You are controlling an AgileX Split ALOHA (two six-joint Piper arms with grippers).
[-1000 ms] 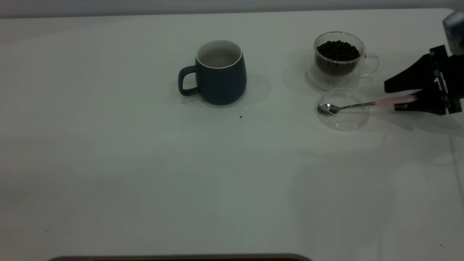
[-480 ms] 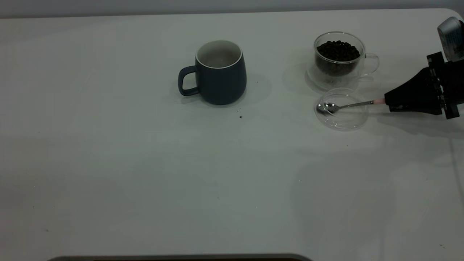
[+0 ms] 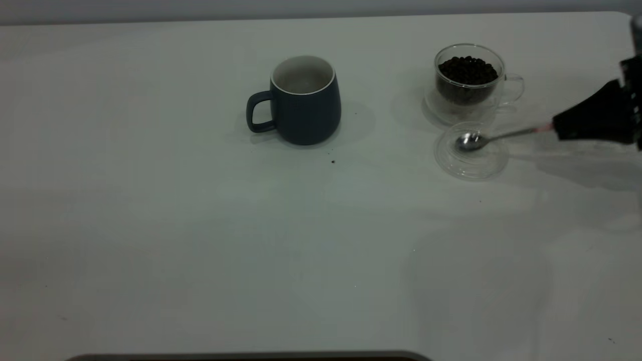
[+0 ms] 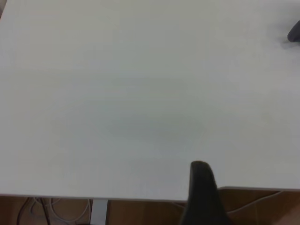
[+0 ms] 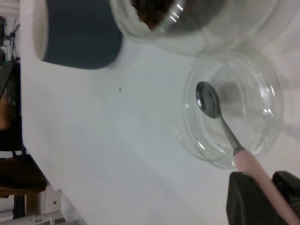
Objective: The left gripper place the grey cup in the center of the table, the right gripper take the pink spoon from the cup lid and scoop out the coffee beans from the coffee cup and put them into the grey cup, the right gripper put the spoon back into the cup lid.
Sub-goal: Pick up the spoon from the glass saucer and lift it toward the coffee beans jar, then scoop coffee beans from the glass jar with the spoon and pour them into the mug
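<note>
now pink spoon (image 3: 494, 136) in right claw (image 3: 557, 129)

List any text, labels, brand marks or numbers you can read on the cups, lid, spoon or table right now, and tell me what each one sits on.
None: no readable text, label, brand or number shows in any view.
grey cup: plain sides, no print.
coffee cup: clear glass, unmarked.
cup lid: clear, unmarked.
pink spoon: no marking visible; held by the right end effector.
table: bare, only small dark specks.

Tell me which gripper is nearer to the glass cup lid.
Right. The right gripper holds the pink spoon over the cup lid; the left gripper is parked at the table's edge, far away.
</note>
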